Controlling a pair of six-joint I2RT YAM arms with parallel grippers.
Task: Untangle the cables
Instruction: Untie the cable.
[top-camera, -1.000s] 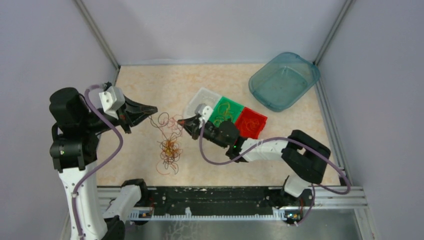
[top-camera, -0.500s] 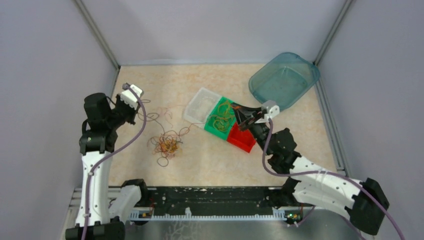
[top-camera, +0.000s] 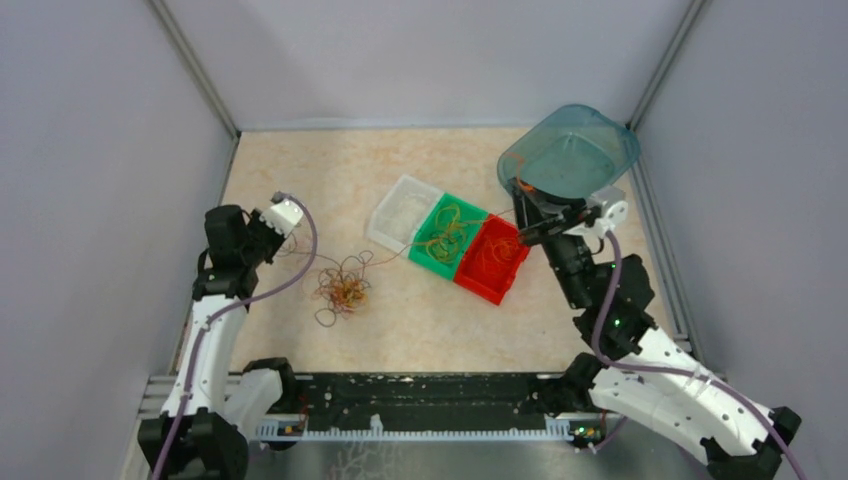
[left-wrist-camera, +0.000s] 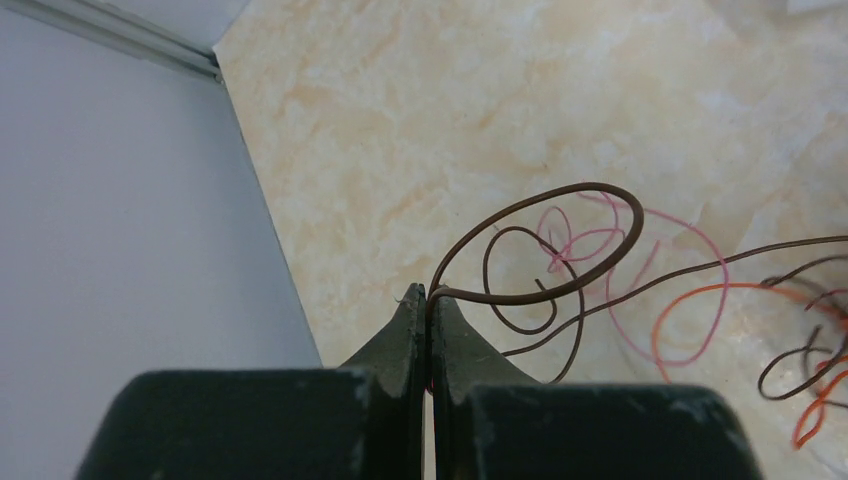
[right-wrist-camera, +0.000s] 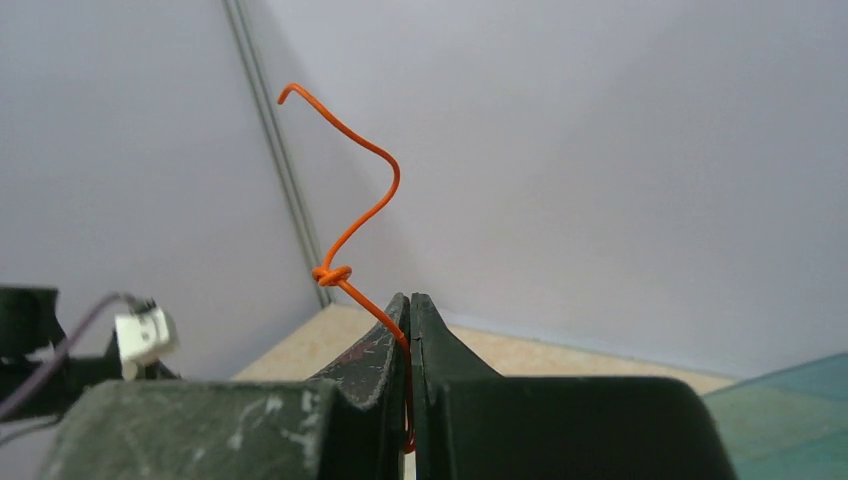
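From above, the tip of the left tool (left-wrist-camera: 428, 305) is hidden under its own wrist, so I go by the wrist camera. There the two fingers are pressed together on a brown cable (left-wrist-camera: 560, 187). That cable curls away in a wide loop over the counter (top-camera: 300, 170). Pink loops (left-wrist-camera: 690, 290) lie beyond it, and more brown and orange strands are cut off at the right edge of that view.

The right tool (right-wrist-camera: 409, 300) is raised near the back right corner and is likewise clamped, on an orange cable (right-wrist-camera: 332, 272). This cable has a small knot just above the fingertips, and its free end stands up in the air. From above, that tool blurs into the near rim of the teal tub (top-camera: 568, 150), and I cannot make out what the tub holds.

The main tangle of cables (top-camera: 340, 290) lies on the counter, just right of the left arm. A thin strand runs from it toward that arm.

Three small trays sit touching in a slanted row.
- The clear tray (top-camera: 400, 208) has contents I cannot tell.
- The green tray (top-camera: 428, 250) holds yellowish and brown loops.
- The red tray (top-camera: 482, 290) holds orange-red loops.
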